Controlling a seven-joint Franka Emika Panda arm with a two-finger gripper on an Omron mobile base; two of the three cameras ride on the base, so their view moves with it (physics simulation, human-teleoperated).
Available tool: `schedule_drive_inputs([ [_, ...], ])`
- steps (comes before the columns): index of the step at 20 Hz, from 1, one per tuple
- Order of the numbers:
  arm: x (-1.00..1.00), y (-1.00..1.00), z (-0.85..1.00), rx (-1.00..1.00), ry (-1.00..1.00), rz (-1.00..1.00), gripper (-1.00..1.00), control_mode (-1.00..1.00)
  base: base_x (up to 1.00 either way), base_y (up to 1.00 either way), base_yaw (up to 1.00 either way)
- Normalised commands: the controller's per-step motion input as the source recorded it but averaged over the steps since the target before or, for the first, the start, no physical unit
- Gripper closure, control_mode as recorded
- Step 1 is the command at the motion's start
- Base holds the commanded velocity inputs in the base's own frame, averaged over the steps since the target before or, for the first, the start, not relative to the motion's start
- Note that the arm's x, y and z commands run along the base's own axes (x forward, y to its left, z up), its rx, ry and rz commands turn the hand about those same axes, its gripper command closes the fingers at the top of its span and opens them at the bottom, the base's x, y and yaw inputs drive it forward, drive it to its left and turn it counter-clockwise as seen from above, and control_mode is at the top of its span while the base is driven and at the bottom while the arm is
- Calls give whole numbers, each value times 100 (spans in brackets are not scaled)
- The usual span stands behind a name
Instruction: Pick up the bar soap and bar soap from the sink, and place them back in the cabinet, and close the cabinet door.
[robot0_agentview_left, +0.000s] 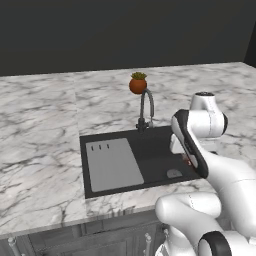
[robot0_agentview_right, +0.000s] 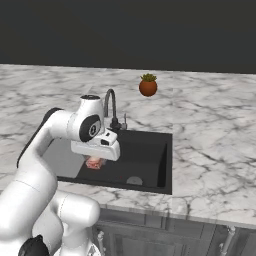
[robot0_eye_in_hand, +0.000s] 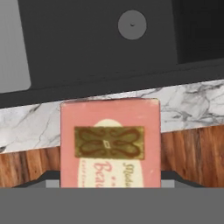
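Observation:
A reddish-pink bar soap (robot0_eye_in_hand: 109, 144) with a cream patch and a gold emblem stands between the fingers of my gripper (robot0_eye_in_hand: 111, 179), which is shut on it. In the right base view the bar soap (robot0_agentview_right: 94, 163) hangs under the gripper (robot0_agentview_right: 95, 159), lifted above the floor of the black sink (robot0_agentview_right: 150, 150). Beyond the soap in the hand view lie the sink (robot0_eye_in_hand: 87, 48) and its round drain (robot0_eye_in_hand: 132, 25). The sink (robot0_agentview_left: 155, 150) is partly hidden by my arm in the left base view. The cabinet and the cabinet door are in view below the counter in both base views.
A dark curved faucet (robot0_agentview_left: 146, 107) (robot0_agentview_right: 111, 106) rises behind the basin, with a round orange potted plant (robot0_agentview_left: 138, 83) (robot0_agentview_right: 148, 86) further back. The grey ribbed drainboard (robot0_agentview_left: 112, 164) covers the sink's left part. Marble counter (robot0_agentview_left: 40, 130) surrounds everything; the wood floor (robot0_eye_in_hand: 192, 153) shows below its front edge.

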Motion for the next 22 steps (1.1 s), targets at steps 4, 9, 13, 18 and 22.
schedule_drive_inputs([
  [4, -23, 0, 34, 0, 0, 0, 100, -100, 0, 0, 0],
  [9, -16, 0, 36, 0, 0, 0, 100, -100, 0, 0, 0],
  [13, -19, 0, 31, 0, 0, 0, 100, -100, 0, 0, 0],
  [18, -21, 0, 34, 0, 0, 0, 100, -100, 0, 0, 0],
  [22, -18, 0, 31, 0, 0, 0, 100, -100, 0, 0, 0],
])
